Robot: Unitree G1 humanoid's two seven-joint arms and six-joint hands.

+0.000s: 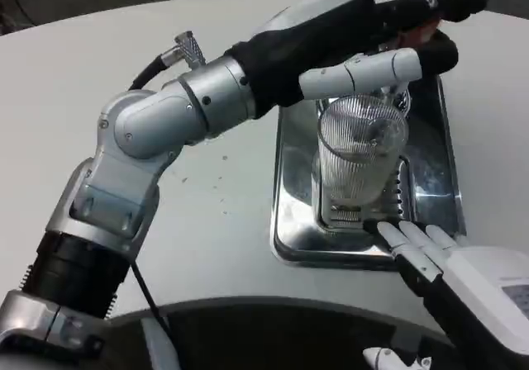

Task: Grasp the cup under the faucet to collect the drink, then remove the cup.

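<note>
Broad white round-edged table (66, 64) bears all; on it, toward three o'clock, sits a shiny rectangular stainless-steel drip tray (289, 188); upright on the tray's grille stands the clear ribbed glass cup (359, 159), apparently empty, though a thin fill cannot be ruled out.

Left hand (364, 35), black-gloved with white fingers, reaches in from nine o'clock and lies over the cup's rim at twelve o'clock; its fingers are extended rather than wrapped round the glass; whether they press a faucet lever cannot be determined, the faucet itself being hidden beneath it.

Right hand (438, 258) lies at the cup's five o'clock, holding nothing, fingers straight and apart, tips at the tray's near edge, just short of the cup's base.

Assessment: cup is positioned; grasp not made; collection unconfirmed; removal outstanding.
</note>
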